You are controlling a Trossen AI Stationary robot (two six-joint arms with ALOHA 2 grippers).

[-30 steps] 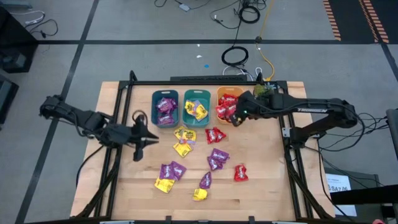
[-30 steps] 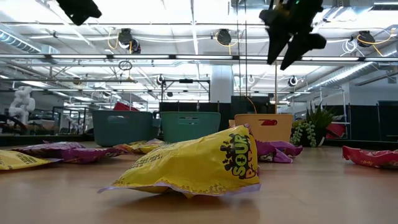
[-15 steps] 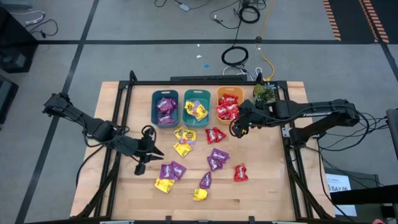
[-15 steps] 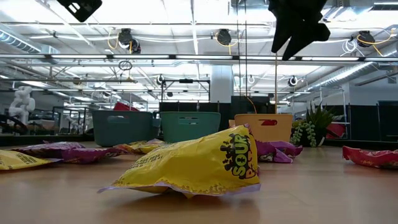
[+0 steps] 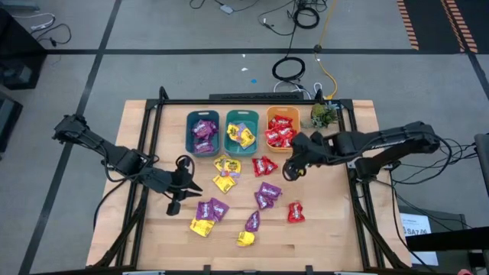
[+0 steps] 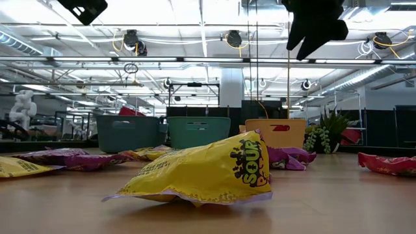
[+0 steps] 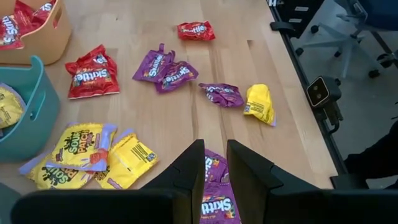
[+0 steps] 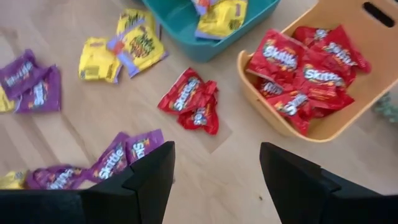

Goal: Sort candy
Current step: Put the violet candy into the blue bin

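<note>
The left gripper (image 5: pixel 178 192) hangs over the counter (image 5: pixel 321 229) just beside a pair of purple packets (image 5: pixel 209 208), its jaws only a narrow slot apart and holding nothing. In the left wrist view a purple packet (image 7: pixel 214 190) lies flat on the wood directly under that slot, showing between the two dark fingers (image 7: pixel 186 171).

The right gripper (image 5: pixel 290 169) hovers just beside the orange bin (image 5: pixel 280 114), with its jaws spread wide and empty. In the right wrist view the red packets on the counter (image 8: pixel 191 99) lie ahead of the jaws, apart from them, and the orange bin's pile of red candy (image 8: pixel 305 74) sits to one side.

Other candy stays loose on the counter: yellow packets (image 5: pixel 225 173) near the middle teal bin (image 5: pixel 241 116) and a lone red packet (image 5: pixel 295 211) farther out.
</note>
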